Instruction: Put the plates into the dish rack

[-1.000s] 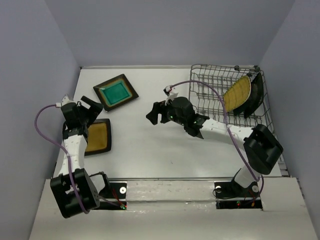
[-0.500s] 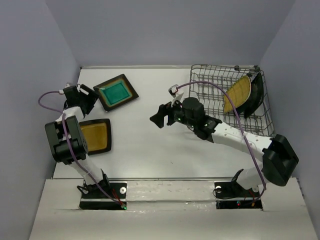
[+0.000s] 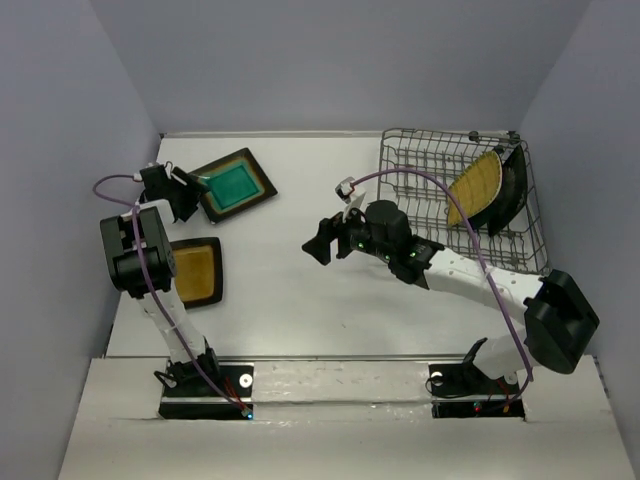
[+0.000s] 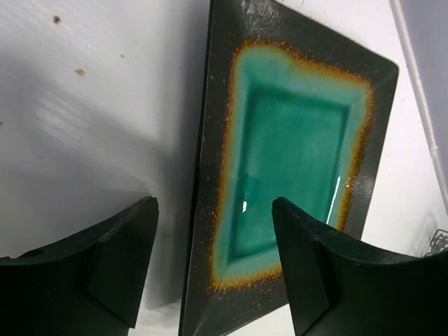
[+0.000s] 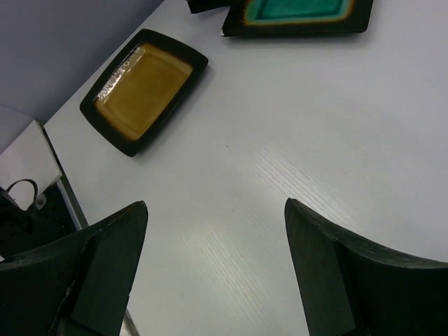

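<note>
Overhead view first. Dark-rimmed teal plate (image 3: 233,184) flat on the white table (image 3: 300,300) near the far-left corner. Nearer the bases, mustard-centred plate (image 3: 195,271), also flat, close to the table's left edge. At the teal plate's left rim, left gripper (image 3: 185,197), squeezed between plate and side wall (image 3: 100,180). Over bare mid-table, right gripper (image 3: 322,243), with open room all round. At the far-right corner, dish rack (image 3: 400,150), holding a yellow ribbed plate (image 3: 475,187) on edge among the tines. Just behind that, a black plate (image 3: 514,185), mostly hidden, pattern too small to make out.

Left wrist view. Fingers (image 4: 115,262) spread, straddling the teal plate's (image 4: 294,161) near dark rim. Seemingly clear of the rim on both sides, though contact under the right-hand finger is hard to judge.

Right wrist view. Fingers (image 5: 98,280) spread wide above bare table, nothing between them. Mustard-centred plate (image 5: 143,87) whole at upper left. Teal plate (image 5: 301,14) cut off by the top edge.
</note>
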You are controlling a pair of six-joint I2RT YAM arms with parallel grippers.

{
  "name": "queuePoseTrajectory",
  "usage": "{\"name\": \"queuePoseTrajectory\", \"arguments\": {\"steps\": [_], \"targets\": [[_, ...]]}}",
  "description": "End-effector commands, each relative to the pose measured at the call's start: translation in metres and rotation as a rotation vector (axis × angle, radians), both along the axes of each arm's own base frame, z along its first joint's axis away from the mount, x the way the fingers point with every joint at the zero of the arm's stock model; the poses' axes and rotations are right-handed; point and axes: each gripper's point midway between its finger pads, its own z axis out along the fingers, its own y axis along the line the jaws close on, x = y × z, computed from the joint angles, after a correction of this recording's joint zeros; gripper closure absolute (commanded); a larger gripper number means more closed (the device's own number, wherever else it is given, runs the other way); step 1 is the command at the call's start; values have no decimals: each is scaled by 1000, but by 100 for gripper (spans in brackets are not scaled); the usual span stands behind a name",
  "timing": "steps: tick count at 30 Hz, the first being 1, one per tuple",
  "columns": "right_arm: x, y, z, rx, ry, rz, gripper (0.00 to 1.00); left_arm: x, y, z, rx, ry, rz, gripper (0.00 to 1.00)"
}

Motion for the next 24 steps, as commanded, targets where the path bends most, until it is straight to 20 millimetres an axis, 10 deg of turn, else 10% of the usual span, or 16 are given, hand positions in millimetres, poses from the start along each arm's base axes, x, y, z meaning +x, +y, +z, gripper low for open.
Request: {"name": "queuePoseTrajectory", "arguments": {"steps": [1,6,14,24], "targets": [[-3,2,23,55,-68,26,16,21,-6,10,6,-50,-14,25],[-2,0,18,50,-63,12,16,29,-14,-3,6,-38,-31,30],[4,1,12,41,-56,-11,16,26,-23,-9,-30,-75,-25,89],[13,-6,14,69,-12,-106,16,21,-36,72,-4,-260,-39,94]]}}
